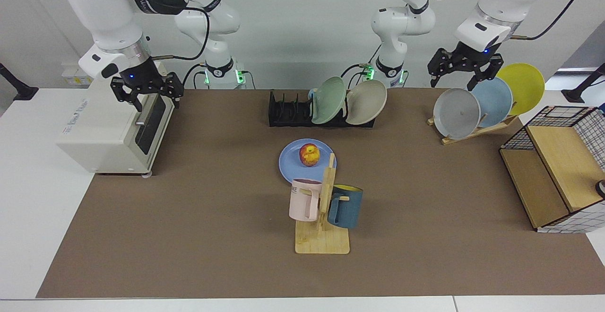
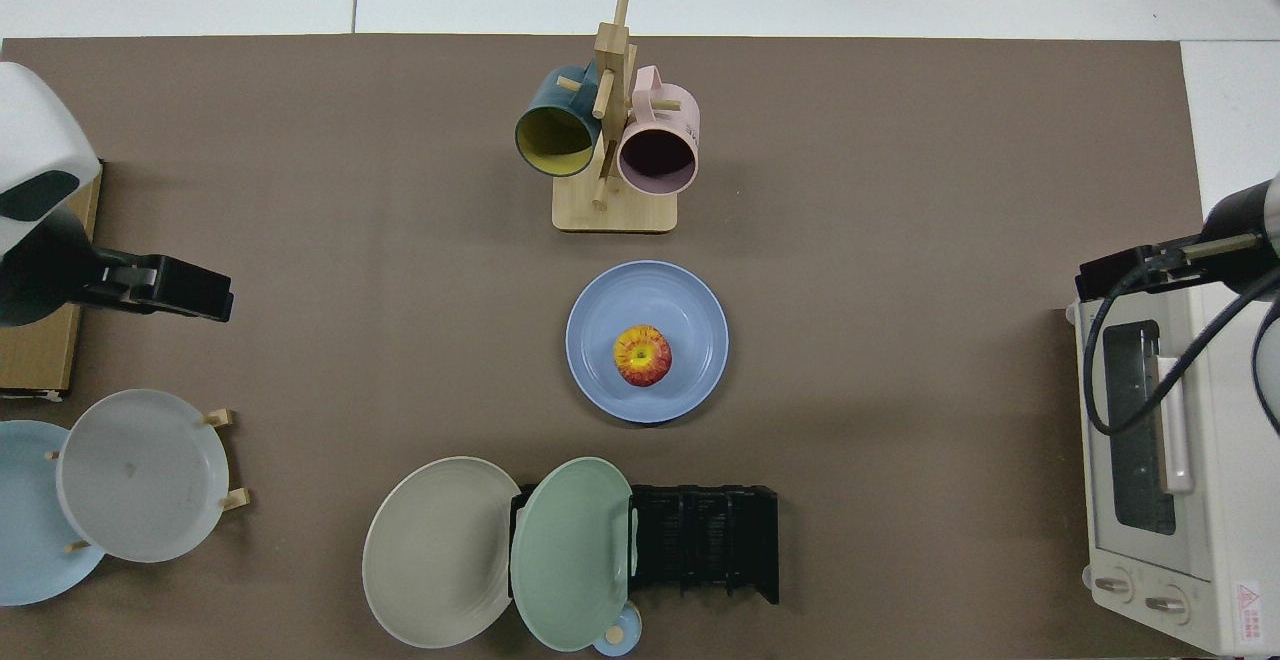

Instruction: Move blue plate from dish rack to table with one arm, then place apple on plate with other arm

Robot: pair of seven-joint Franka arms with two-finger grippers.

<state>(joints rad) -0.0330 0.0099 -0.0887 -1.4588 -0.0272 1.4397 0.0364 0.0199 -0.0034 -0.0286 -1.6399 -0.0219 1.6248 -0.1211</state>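
The blue plate (image 1: 289,164) (image 2: 690,315) lies flat on the brown table (image 1: 212,217) near its middle, in front of the black dish rack (image 1: 288,112) (image 2: 712,540). The red-and-yellow apple (image 1: 309,154) (image 2: 642,355) rests on the plate, slightly off centre. My right gripper (image 1: 147,98) (image 2: 1130,275) hangs open and empty above the toaster oven, far from the plate. My left gripper (image 1: 459,78) (image 2: 190,292) hangs open and empty above the wooden plate stand.
A mug tree (image 1: 325,208) with a pink and a dark blue mug stands just before the plate. A sage-green plate (image 1: 327,100) and a beige plate (image 1: 366,101) lean in the rack. A toaster oven (image 1: 108,127), a stand of plates (image 1: 472,108) and a wire-and-wood box (image 1: 553,175) flank the table.
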